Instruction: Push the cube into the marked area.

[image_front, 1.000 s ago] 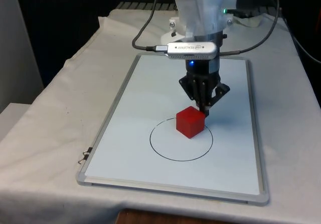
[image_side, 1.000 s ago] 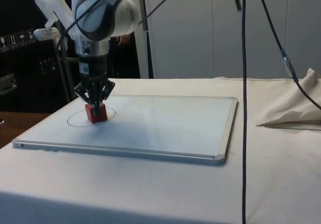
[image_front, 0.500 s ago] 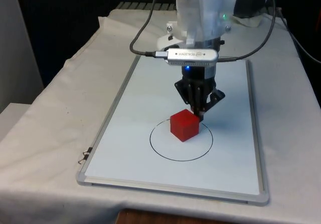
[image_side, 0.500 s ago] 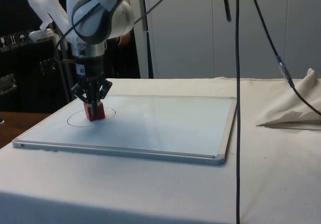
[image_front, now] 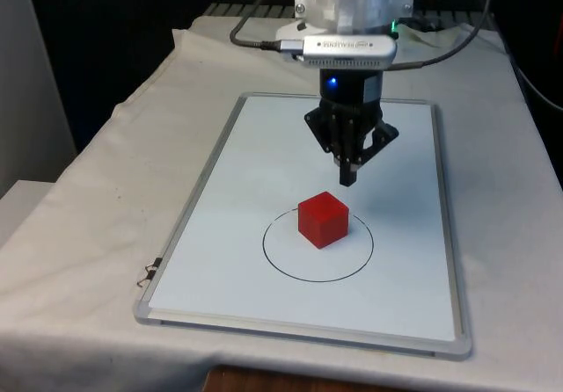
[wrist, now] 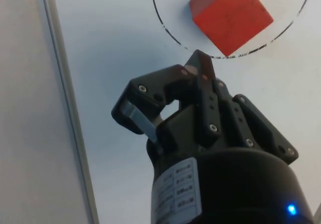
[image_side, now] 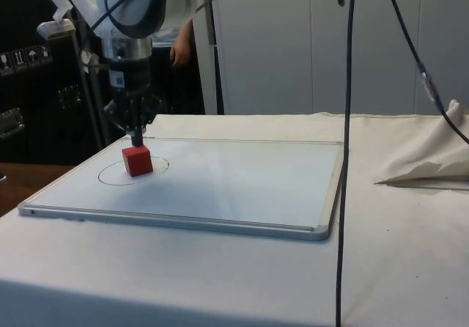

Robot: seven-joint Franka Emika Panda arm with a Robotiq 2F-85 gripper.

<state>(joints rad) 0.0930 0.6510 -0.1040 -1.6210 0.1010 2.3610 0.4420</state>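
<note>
A red cube [image_front: 323, 219] rests on the whiteboard inside the drawn black circle [image_front: 285, 268], toward its far side. From the side the cube [image_side: 137, 160] sits within the circle [image_side: 110, 177]; in the wrist view the cube [wrist: 230, 16] lies inside the circle line [wrist: 165, 29]. My black gripper [image_front: 348, 179] hangs shut just above and behind the cube, clear of it, with nothing held. The side view places the gripper [image_side: 137, 141] a little over the cube's top, and its pressed-together tips [wrist: 201, 63] point at the cube.
The whiteboard [image_front: 405, 269] with its metal frame lies on the white cloth. A small clip [image_front: 147, 274] sits at the board's near corner on the front view's left. Cables [image_side: 344, 122] hang down in the side view. A person's hand [image_side: 179, 48] shows behind the arm.
The gripper pushed the cube further into the circle, then lifted up and back off it. The cube now stands alone.
</note>
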